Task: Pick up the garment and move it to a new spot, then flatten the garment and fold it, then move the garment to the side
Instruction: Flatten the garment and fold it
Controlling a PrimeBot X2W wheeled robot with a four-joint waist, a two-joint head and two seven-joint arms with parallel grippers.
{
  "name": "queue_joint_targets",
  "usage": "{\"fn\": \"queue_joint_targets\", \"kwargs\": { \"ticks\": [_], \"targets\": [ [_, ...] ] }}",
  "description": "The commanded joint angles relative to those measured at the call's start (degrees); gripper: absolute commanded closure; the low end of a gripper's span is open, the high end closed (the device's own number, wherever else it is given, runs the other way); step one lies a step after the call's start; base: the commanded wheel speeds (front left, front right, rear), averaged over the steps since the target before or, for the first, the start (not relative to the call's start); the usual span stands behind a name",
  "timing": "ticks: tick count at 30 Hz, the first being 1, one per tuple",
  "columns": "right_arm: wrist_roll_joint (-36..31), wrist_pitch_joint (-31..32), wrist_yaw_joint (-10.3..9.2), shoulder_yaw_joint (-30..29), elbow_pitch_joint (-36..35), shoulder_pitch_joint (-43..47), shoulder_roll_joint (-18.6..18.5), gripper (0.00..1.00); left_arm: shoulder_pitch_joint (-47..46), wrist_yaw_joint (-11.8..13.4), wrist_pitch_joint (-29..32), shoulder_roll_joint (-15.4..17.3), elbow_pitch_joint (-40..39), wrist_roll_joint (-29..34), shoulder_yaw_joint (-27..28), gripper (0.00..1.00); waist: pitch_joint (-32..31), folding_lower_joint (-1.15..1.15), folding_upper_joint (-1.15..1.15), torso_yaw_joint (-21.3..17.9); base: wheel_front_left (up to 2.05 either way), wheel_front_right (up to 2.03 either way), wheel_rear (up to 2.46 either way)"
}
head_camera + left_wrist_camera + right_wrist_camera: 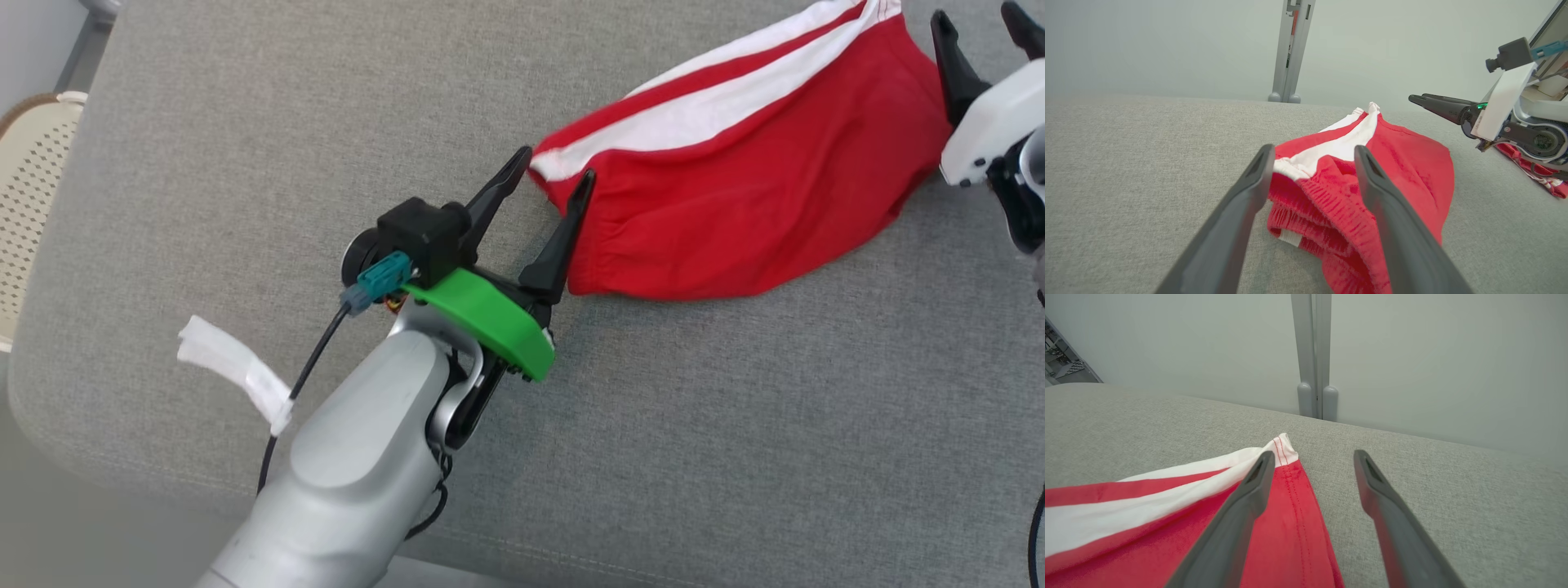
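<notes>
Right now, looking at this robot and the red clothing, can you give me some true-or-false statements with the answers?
1. The garment is red with white stripes. True.
2. The left gripper is shut on the garment. False: it is open, fingers apart at the elastic waistband end.
3. The garment lies on a grey fabric surface. True.
4. The right gripper holds a blue towel. False: it is open and holds nothing, at the garment's other end.
</notes>
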Motion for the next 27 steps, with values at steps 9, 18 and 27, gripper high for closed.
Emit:
{"fn": "queue_joint_targets", "kwargs": {
  "ticks": [9, 18, 27],
  "targets": [
    [5.04, 0.02, -0.08, 2.98, 2.06, 5.42, -2.00, 0.00, 11.60, 1.74, -0.14, 1.99, -7.74, 8.10, 11.43, 0.00, -2.75, 0.00, 0.00, 1.58, 0.00, 0.00, 0.00],
    [8.10, 1.12, -0.08, 4.26, 4.54, 6.33, -3.00, 0.00, 21.97, 1.71, -0.07, 1.08, -15.50, 15.79, 24.48, 0.00, -1.50, 0.00, 0.00, 2.76, 0.00, 0.00, 0.00],
    [13.54, 4.35, -0.08, 5.25, 4.19, 8.78, -1.88, 1.00, 26.77, 0.28, -0.07, 0.09, -19.01, 19.17, 31.39, 0.00, -1.68, 0.00, 0.00, 2.95, 0.00, 0.00, 0.00]
  ]
}}
